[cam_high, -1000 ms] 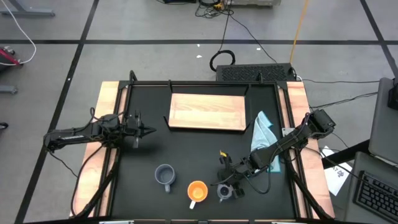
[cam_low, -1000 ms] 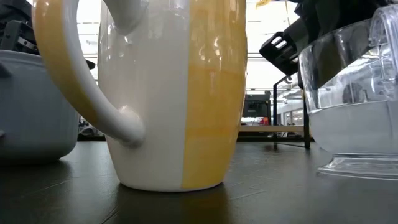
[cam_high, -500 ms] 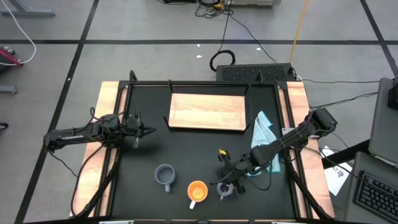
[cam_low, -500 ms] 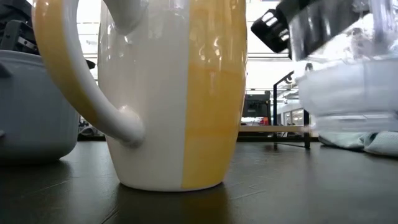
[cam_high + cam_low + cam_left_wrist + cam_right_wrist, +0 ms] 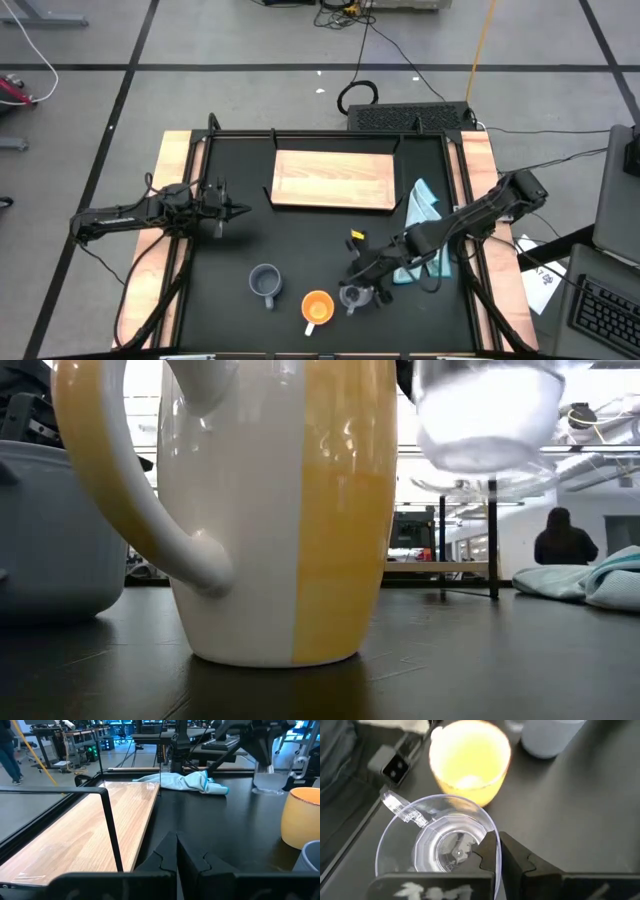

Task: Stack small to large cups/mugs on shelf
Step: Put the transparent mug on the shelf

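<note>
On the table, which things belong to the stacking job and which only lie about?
Job: clear glass cup, held lifted by the shut right gripper; orange mug; blue-grey mug; wooden shelf board.
Lying about: light-blue cloth; idle left gripper.

The grey floor [image 5: 250,40] was crossed by dark tape lines, with cables [image 5: 345,15] trailing beyond the table. Behind, a person [image 5: 564,538] stood among workbenches [image 5: 75,740] in a brightly lit workshop.
</note>
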